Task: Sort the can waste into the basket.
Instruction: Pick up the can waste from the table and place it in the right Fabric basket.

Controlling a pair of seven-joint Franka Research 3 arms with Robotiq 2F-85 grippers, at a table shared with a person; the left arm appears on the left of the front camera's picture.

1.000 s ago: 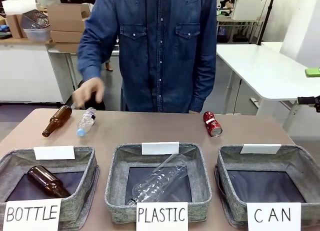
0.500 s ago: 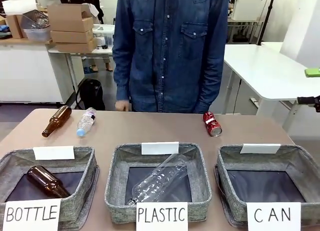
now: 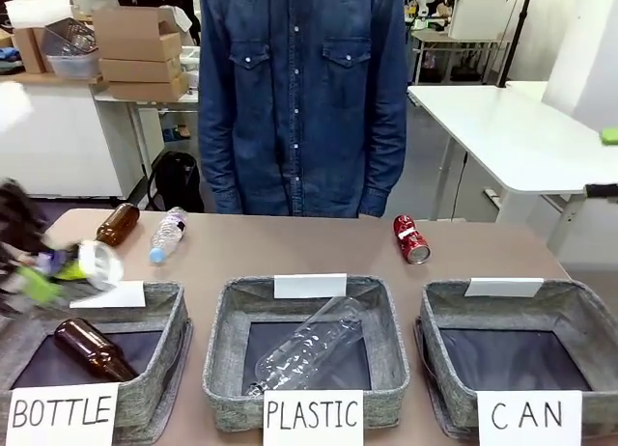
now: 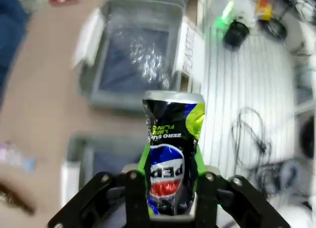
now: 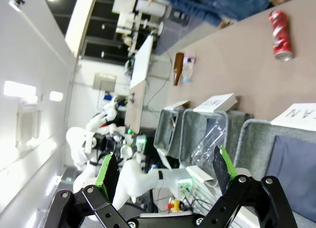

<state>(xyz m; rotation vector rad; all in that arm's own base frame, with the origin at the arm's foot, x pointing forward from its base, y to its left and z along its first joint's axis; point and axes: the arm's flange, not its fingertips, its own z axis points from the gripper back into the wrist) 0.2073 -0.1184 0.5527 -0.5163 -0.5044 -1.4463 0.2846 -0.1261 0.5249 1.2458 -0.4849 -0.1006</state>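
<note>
Three grey baskets line the table's (image 3: 290,248) near edge: the BOTTLE basket (image 3: 164,311) at the left corner, the PLASTIC basket (image 3: 227,320) in the middle, the CAN basket (image 3: 444,311) at the right corner. One brown bottle (image 3: 89,349) lies in the first, one clear plastic bottle (image 3: 309,354) in the second. Of two cans, the dark blue-black can (image 4: 173,134) is clamped between the left gripper's (image 4: 172,159) green pads, blurred above the BOTTLE basket's far left corner, well apart from the CAN basket. The right gripper (image 5: 165,171) stands wide, gripping nothing. Narrow gaps part the baskets; behind them runs a bare strip of tabletop. Toward the far edge lie a second brown bottle (image 3: 118,223) and a small water bottle (image 3: 167,234) at left, and the red can (image 3: 411,239) at right, near the standing person (image 3: 299,98).
</note>
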